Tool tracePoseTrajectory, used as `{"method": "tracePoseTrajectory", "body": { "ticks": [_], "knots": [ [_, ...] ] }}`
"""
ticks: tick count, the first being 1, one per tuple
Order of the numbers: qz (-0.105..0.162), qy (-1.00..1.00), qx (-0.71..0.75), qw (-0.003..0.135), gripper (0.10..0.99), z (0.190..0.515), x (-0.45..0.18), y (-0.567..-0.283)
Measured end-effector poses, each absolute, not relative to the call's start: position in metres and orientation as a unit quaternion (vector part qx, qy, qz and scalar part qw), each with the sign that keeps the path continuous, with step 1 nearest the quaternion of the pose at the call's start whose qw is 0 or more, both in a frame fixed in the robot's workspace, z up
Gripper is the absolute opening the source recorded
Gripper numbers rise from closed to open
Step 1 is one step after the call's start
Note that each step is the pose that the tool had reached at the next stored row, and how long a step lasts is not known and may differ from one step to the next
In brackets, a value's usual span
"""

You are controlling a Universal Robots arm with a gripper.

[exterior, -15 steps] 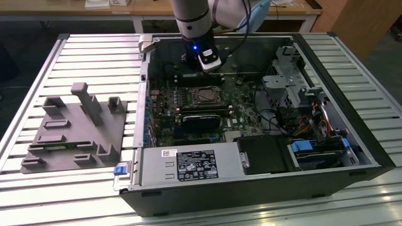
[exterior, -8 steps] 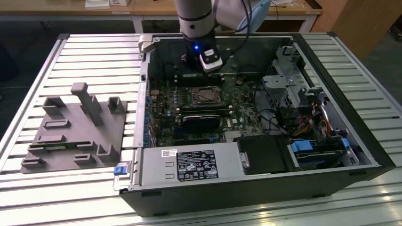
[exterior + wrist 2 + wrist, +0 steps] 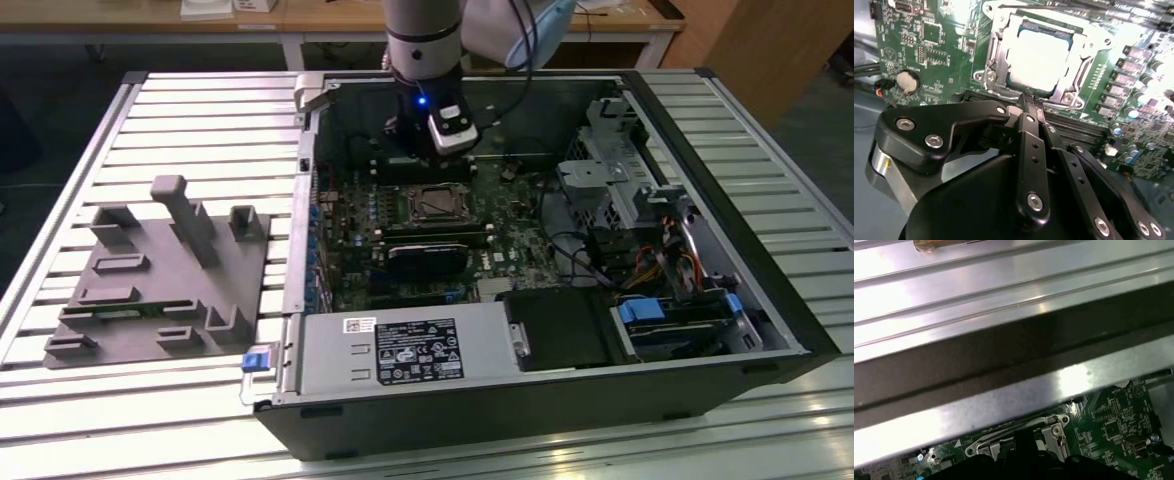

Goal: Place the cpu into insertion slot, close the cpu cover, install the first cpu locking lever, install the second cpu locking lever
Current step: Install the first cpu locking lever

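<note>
Ribbed metal table [image 3: 160,110], open computer case [image 3: 747,300], pincer [image 3: 1029,102] closed and empty beside cpu [image 3: 1041,57] under cpu cover [image 3: 999,50]

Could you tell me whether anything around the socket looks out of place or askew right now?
Nothing stands out. In the second wrist view the cpu lies flat and square in the insertion slot, with the cpu cover down around it. The gripper sits just beside the socket, its fingers closed together.

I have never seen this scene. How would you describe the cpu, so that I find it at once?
Look inside the open computer case at the green circuit board. Near its middle, just below the gripper in the exterior view, sits the cpu under the cpu cover. It is the pale, silvery square showing through that metal frame, unlike the long black memory slots beside it.
</note>
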State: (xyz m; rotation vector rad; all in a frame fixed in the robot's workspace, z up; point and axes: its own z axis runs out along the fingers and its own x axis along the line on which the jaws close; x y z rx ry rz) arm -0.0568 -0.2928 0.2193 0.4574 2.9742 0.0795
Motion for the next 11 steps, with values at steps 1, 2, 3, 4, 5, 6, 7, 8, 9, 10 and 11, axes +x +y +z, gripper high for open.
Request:
{"method": "tracePoseTrajectory", "body": {
  "ticks": [1, 2, 3, 4, 5, 6, 7, 8, 9, 10, 11],
  "knots": [
    [0.026, 0.986, 0.152, 0.064, 0.106, 0.219, -0.057, -0.294],
    [0.025, 0.986, 0.152, 0.063, 0.106, 0.219, -0.056, -0.295],
    [0.024, 0.986, 0.152, 0.061, 0.106, 0.219, -0.056, -0.296],
    [0.024, 0.986, 0.152, 0.059, 0.106, 0.219, -0.056, -0.297],
    [0.023, 0.986, 0.152, 0.058, 0.106, 0.219, -0.056, -0.298],
    [0.022, 0.986, 0.152, 0.056, 0.106, 0.219, -0.056, -0.299],
    [0.022, 0.987, 0.153, 0.055, 0.106, 0.219, -0.056, -0.300],
    [0.021, 0.987, 0.153, 0.054, 0.106, 0.219, -0.056, -0.301],
    [0.020, 0.987, 0.153, 0.052, 0.106, 0.219, -0.056, -0.302],
    [0.020, 0.987, 0.153, 0.051, 0.106, 0.219, -0.056, -0.303],
    [0.019, 0.987, 0.153, 0.050, 0.106, 0.219, -0.056, -0.305]
  ]
}}
